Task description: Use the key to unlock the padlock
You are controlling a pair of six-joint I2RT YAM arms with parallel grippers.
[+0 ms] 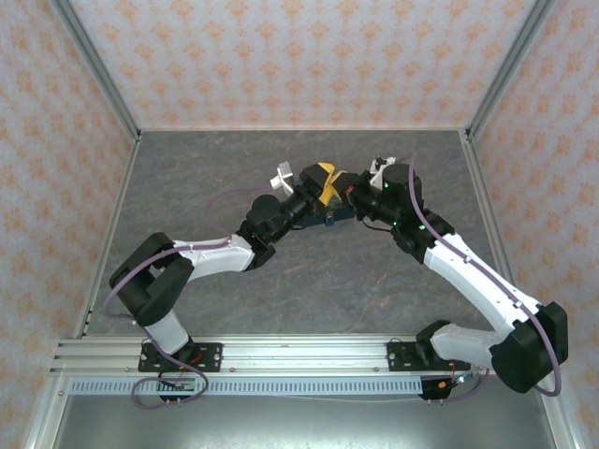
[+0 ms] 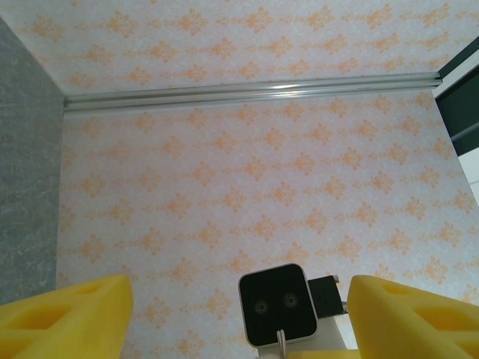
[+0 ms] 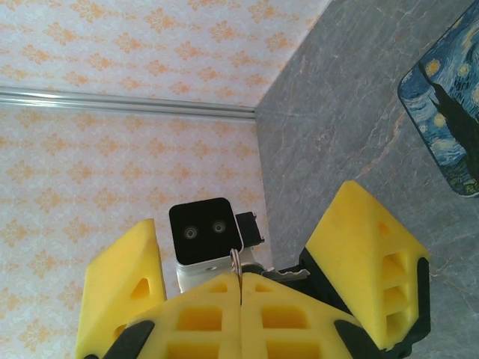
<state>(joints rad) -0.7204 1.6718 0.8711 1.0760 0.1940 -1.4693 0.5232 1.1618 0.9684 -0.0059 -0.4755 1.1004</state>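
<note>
My right gripper [image 3: 239, 288] is shut on the key [image 3: 288, 274]. The key's ring pokes up from the seam between the yellow pads, and its toothed pale blade sticks out to the right. My left gripper [image 2: 239, 303] faces it nose to nose, and its yellow fingers [image 3: 367, 247] stand open on either side of the right fingertips with nothing gripped. Seen from above, the left gripper [image 1: 323, 180] and the right gripper [image 1: 351, 195] meet over the middle of the table. The padlock is in view, small and blue.
A blue-and-yellow Starry Night tin [image 3: 449, 112] lies on the grey table [image 1: 206, 178], under where the grippers meet [image 1: 329, 217]. Patterned walls [image 1: 281, 56] close the back and sides. An aluminium rail [image 1: 281, 355] carries both arm bases at the near edge.
</note>
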